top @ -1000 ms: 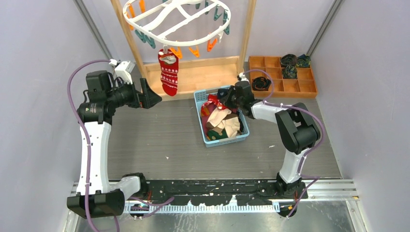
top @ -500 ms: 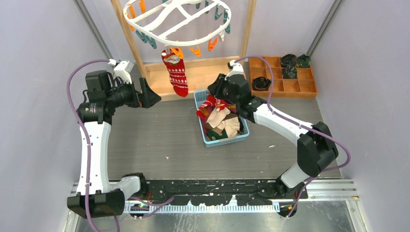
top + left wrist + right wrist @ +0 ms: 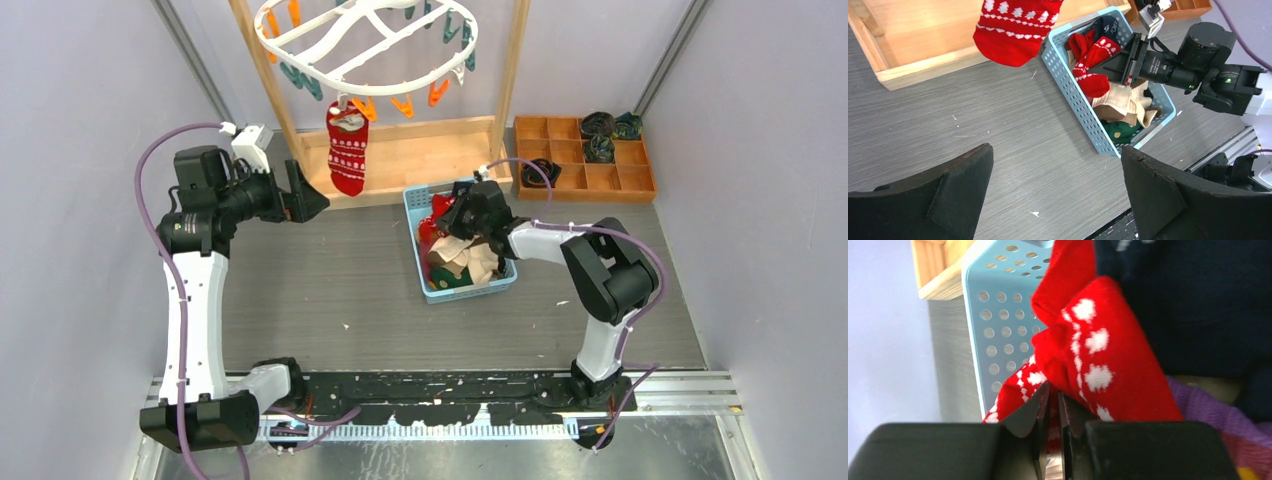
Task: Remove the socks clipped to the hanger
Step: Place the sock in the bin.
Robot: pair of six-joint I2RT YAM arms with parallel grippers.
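Overhead, one red patterned sock (image 3: 348,150) hung from a clip at the front of the hanger (image 3: 292,54), low over the wooden rack base (image 3: 420,160). Every other clip I could see was bare. My left gripper (image 3: 305,200) hovered just left of it, fingers spread wide, with open desk (image 3: 330,290) beneath. The right gripper (image 3: 450,215) sat down in the blue basket (image 3: 470,290), to drop its load, I judged.

Left wrist: the red patterned sock (image 3: 1015,30) dangled over the rack's edge, apart from the basket wall, leaving approach room.

Right wrist: the fingers (image 3: 1023,420) stood nearly closed, a second red sock (image 3: 1098,370) at their tips. Whether it was pinched, I couldn't tell. The basket wall lay close on the left.
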